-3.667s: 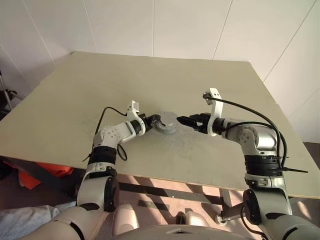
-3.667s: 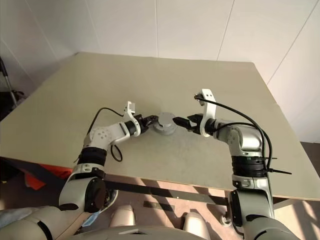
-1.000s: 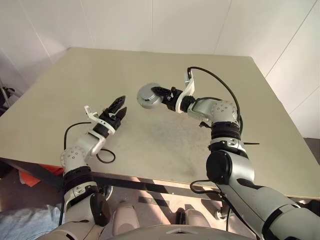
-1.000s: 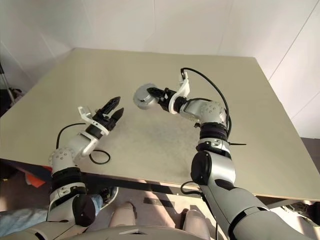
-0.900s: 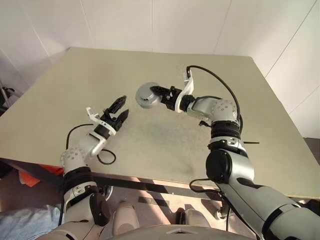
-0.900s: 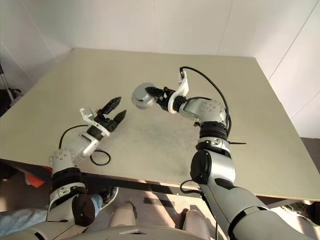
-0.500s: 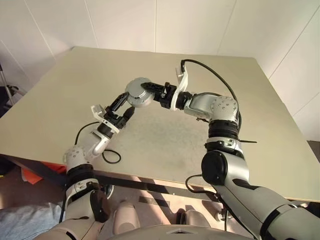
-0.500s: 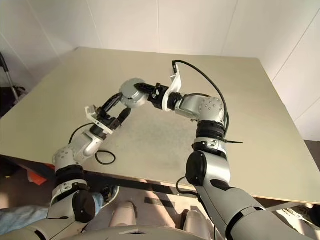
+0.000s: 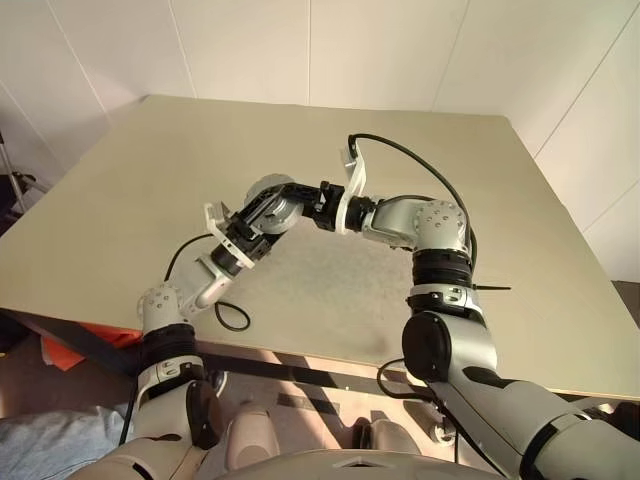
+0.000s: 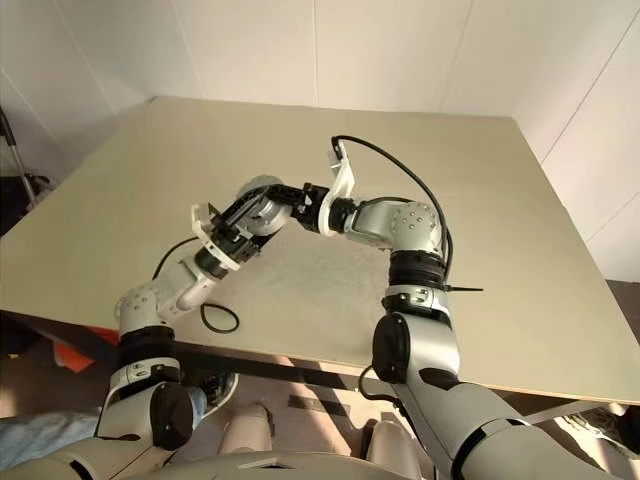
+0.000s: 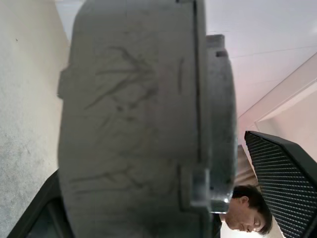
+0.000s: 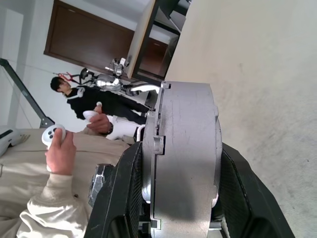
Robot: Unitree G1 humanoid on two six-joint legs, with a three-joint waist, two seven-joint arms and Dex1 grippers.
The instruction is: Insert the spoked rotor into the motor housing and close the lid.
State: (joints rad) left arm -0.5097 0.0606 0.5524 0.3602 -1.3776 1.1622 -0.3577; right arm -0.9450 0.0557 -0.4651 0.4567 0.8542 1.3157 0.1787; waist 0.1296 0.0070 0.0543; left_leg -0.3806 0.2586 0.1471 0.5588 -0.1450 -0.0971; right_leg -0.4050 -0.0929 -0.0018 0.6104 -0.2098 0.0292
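The motor housing (image 9: 270, 189) is a closed round grey metal drum, held in the air above the table and turned on edge. My right gripper (image 9: 291, 196) is shut on it, with its black fingers (image 12: 124, 198) clamped across the drum's two flat faces (image 12: 182, 163). My left gripper (image 9: 271, 208) is open and straddles the same drum. Its textured finger (image 11: 282, 183) stands a little off the drum's rim (image 11: 133, 124). A seam runs round the drum where the lid sits on it; which end is the lid I cannot tell. The spoked rotor is hidden.
The beige table (image 9: 300, 130) lies below both arms, and its near edge runs along the front. A person (image 12: 64, 148) holding a controller shows in the right wrist view. A person's head (image 11: 245, 210) shows behind the drum in the left wrist view.
My right gripper has carried the drum up off the table. My left gripper has swung up and to the right until its open fingers stand around the drum.
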